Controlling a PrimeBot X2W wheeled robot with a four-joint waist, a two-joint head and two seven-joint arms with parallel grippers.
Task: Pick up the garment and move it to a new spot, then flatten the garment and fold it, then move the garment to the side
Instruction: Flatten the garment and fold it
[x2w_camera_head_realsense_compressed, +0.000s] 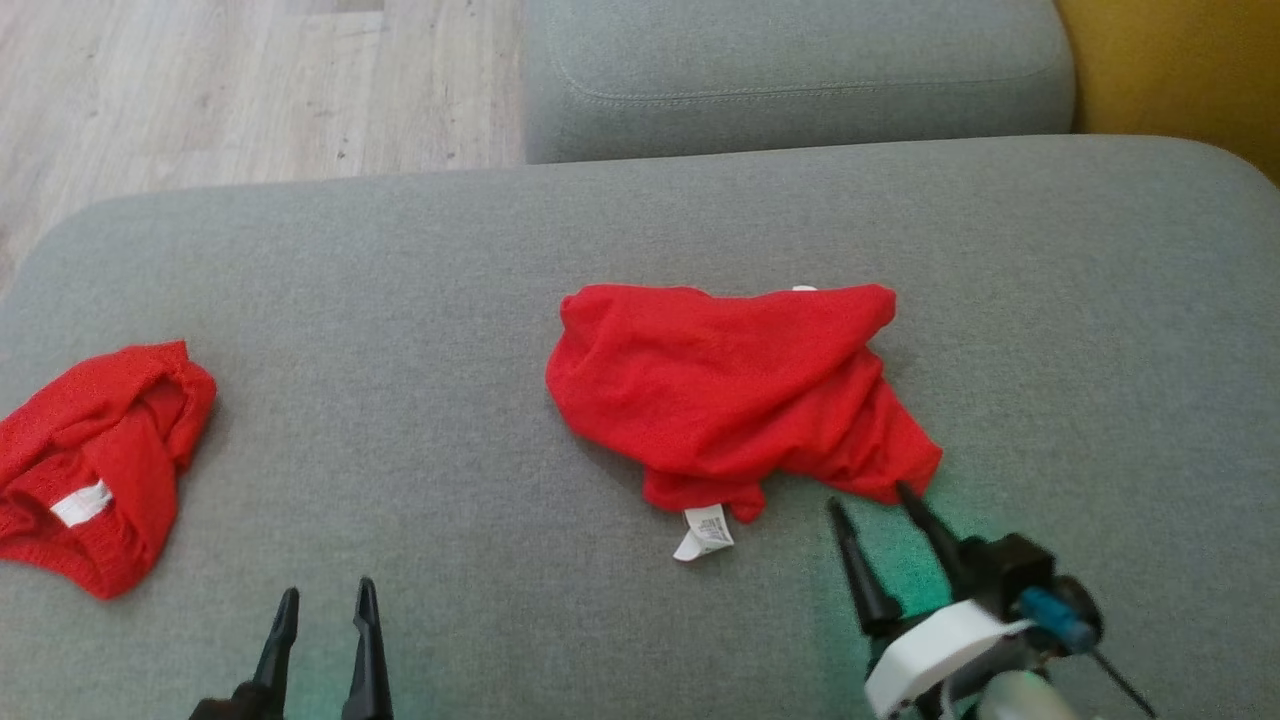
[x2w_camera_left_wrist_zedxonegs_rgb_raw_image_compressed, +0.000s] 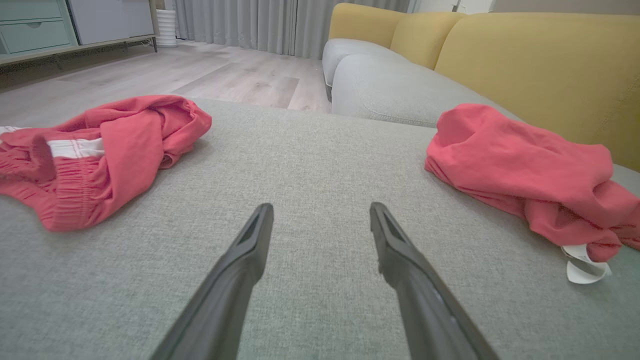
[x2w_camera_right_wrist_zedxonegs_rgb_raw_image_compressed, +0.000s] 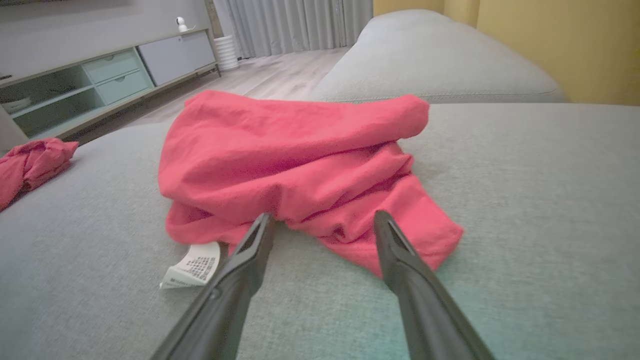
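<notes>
Garment (x2w_camera_head_realsense_compressed: 720, 390) soft matt red cloth; cushion (x2w_camera_head_realsense_compressed: 400, 300) coarse grey weave; floor (x2w_camera_head_realsense_compressed: 200, 90) pale wood

- A red garment (x2w_camera_head_realsense_compressed: 720, 395) lies crumpled in a loose heap near the middle of the grey sofa cushion (x2w_camera_head_realsense_compressed: 400, 280).
- Its upper layer is doubled over, and wrinkled folds bunch toward its near right corner.
- A white care label (x2w_camera_head_realsense_compressed: 705, 530) pokes out from its near edge, flat on the cushion.
</notes>
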